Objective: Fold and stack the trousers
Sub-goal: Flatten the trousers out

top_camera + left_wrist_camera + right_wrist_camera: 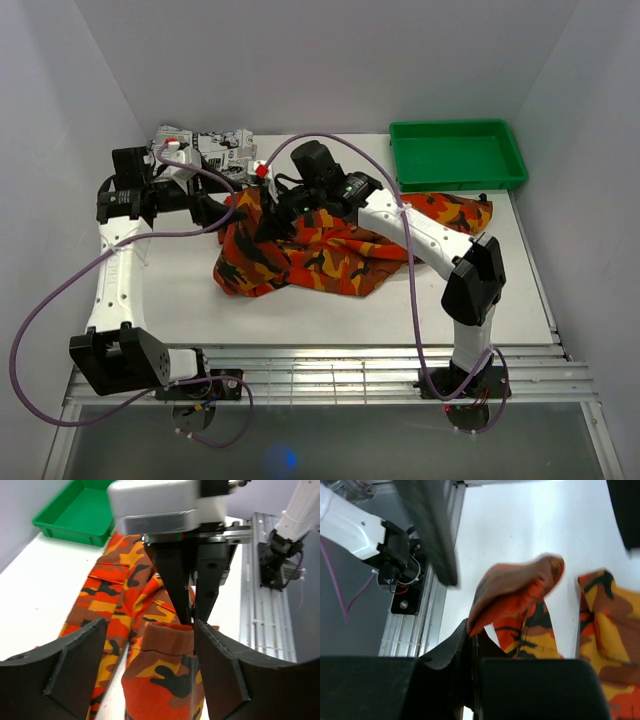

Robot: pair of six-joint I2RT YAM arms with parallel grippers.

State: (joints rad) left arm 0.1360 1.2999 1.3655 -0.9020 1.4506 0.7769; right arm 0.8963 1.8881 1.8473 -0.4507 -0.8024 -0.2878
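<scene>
My arms hide much of the bunched orange camouflage cloth trousers beside the green plastic tray. My right gripper pinches their hem; my left gripper is spread either side of it.

Camouflage trousers between parted left fingers

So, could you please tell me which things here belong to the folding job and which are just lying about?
Job in hand:
trousers
right gripper, shut on them
left gripper, open, cloth between its fingers

Lying about:
newspaper-print garment
green tray
</scene>
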